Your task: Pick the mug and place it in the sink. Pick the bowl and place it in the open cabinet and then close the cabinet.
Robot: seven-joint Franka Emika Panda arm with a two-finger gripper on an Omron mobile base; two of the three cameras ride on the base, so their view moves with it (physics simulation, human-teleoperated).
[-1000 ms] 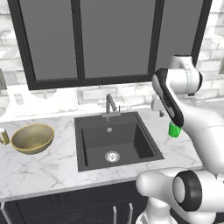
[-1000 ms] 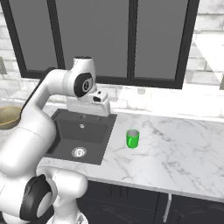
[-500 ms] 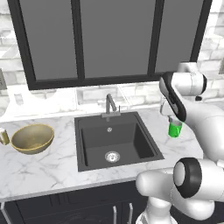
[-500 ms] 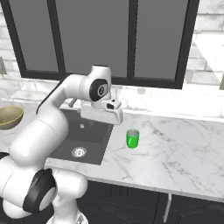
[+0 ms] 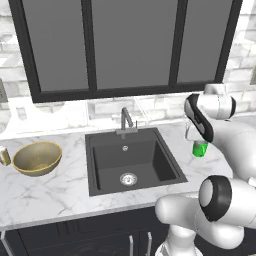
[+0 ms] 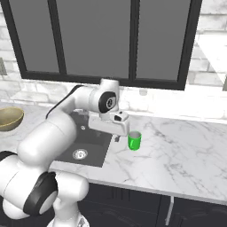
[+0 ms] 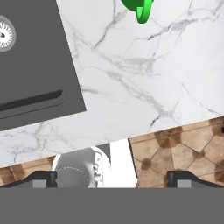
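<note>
You have the mug (image 6: 134, 140) standing upright on the marble desk (image 6: 186, 150), just to the right of the sink (image 5: 131, 161) and clear of its rim. In the left base view the mug (image 5: 200, 149) is partly covered by the arm, with only its green lower body showing. In the hand view you see just the handle and a bit of the body of the mug (image 7: 141, 8) at the top edge, with pale veined desk (image 7: 131, 78) below it and the dark wall and corner of the sink (image 7: 39, 65) to the left, its steel drain at the far left edge.

Your pincer (image 6: 118, 135) hangs just left of the mug, above the desk near the sink's right edge, and is not touching the mug. Its fingers (image 7: 43, 178) stand spread wide, one at each lower corner of the hand view, with nothing between them.

The bowl (image 5: 37, 158) sits on the desk well to the left of the sink, upright and open side up; you also catch its rim at the left edge of the right base view (image 6: 9, 118). A small brass-coloured cylinder (image 5: 4, 155) stands just to the left of the bowl. The grey faucet (image 5: 126, 121) rises at the far side of the sink, and a grey-paned window is set above in the wall.
</note>
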